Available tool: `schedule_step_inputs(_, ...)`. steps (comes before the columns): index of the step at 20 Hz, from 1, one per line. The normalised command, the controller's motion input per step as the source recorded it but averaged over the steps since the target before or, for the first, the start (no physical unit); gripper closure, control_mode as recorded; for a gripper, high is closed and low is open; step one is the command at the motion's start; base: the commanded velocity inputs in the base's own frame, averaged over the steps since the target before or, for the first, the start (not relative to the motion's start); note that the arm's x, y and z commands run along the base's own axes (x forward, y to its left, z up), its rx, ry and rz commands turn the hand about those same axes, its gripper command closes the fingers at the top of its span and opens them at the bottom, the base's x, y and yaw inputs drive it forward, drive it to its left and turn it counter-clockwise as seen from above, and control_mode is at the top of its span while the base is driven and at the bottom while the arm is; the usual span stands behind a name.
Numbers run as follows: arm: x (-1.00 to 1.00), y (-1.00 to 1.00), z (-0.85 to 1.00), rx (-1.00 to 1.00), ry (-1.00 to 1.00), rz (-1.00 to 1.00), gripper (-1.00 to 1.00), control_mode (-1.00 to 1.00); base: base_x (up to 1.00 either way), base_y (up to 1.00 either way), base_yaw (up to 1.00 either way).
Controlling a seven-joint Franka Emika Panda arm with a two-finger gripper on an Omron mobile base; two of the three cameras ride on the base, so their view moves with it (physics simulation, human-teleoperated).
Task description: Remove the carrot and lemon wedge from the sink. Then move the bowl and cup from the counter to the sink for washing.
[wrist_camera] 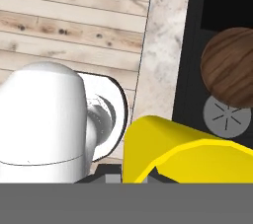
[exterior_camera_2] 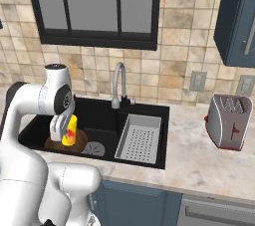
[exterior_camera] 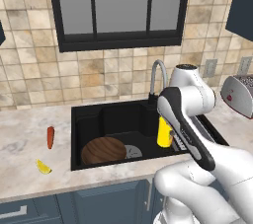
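The tool (exterior_camera_2: 63,131) pinches the cup (exterior_camera_2: 70,130) above the sink (exterior_camera_2: 107,120). The bowl (exterior_camera: 103,150) lies just below it. Carrot (exterior_camera: 50,137) and lemon wedge (exterior_camera: 43,167) rest close together on the surface (exterior_camera: 29,144).

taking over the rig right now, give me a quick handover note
Gripper: jaws shut on the cup, held above the sink basin.
Bowl: already in the sink, next to the drain.
Carrot and lemon wedge: out on the counter, left of the sink.
Done: both food items removed, bowl moved.
Left: lower the cup into the sink and let go.
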Motion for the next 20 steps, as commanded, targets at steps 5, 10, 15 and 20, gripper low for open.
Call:
schedule_step_inputs(5, 0.32, 0.06, 0.0, 0.0, 0.0, 0.0, 1.0, -1.0, 0.0, 0.0, 0.0)
schedule_step_inputs(10, 0.34, 0.01, 0.0, 0.0, 0.0, 0.0, 1.0, -1.0, 0.0, 0.0, 0.0)
schedule_step_inputs(15, 0.31, 0.0, -0.01, 0.0, 0.0, 0.0, 1.0, -1.0, 0.0, 0.0, 0.0)
schedule_step_inputs(20, 0.28, 0.0, -0.05, 0.0, 0.0, 0.0, 1.0, -1.0, 0.0, 0.0, 0.0)
